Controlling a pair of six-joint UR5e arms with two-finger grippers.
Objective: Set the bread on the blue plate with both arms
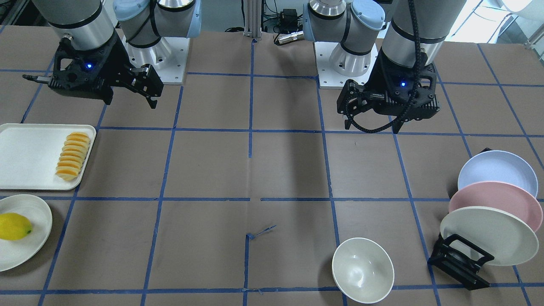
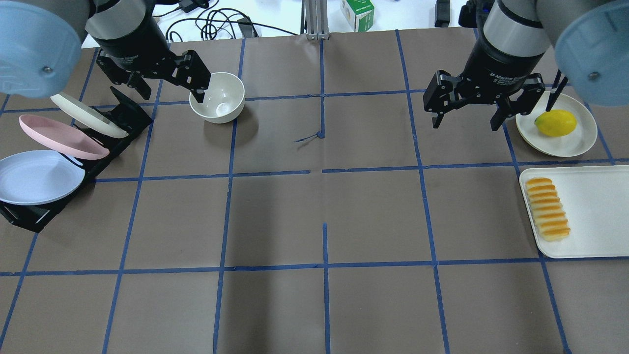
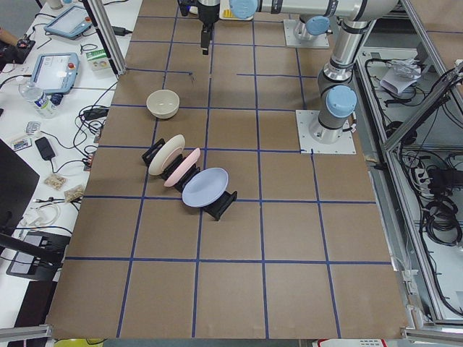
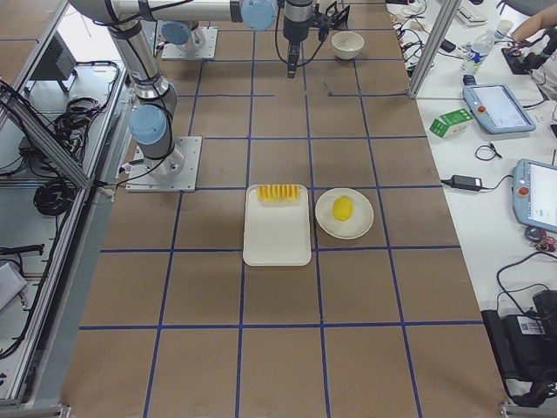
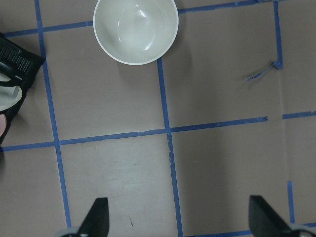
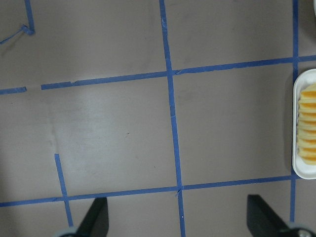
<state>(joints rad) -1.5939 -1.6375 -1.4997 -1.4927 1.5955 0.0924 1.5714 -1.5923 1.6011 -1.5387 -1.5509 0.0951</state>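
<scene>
You've got the left gripper (image 5: pixel 180 221) hanging over bare table, jaws spread wide, nothing between them. The right gripper (image 6: pixel 178 219) reads the same: jaws wide apart and empty, above the taped grid.

The bread (image 2: pixel 548 209) lies flat on the white tray (image 2: pixel 594 216), along the tray edge on the jaws' side. It sits outboard of the right jaws and nearer the robot. In the right wrist view you see it past the outer finger, cut off by the frame edge and well apart from both fingertips.

The blue plate (image 2: pixel 37 177) stands tilted in the black rack (image 2: pixel 22 219), outboard of the left jaws, well apart from them. It takes the slot farthest from those jaws. The pink plate (image 2: pixel 59 137) is in the middle slot and the cream plate (image 2: pixel 88 115) is in the one nearest the jaws.

The white bowl (image 5: pixel 136 29) sits upright ahead of the left jaws, offset toward one finger and apart from both in the left wrist view.

The lemon (image 2: pixel 555 123) rests on a round white plate (image 2: pixel 565 145), just outboard of the right jaws.
</scene>
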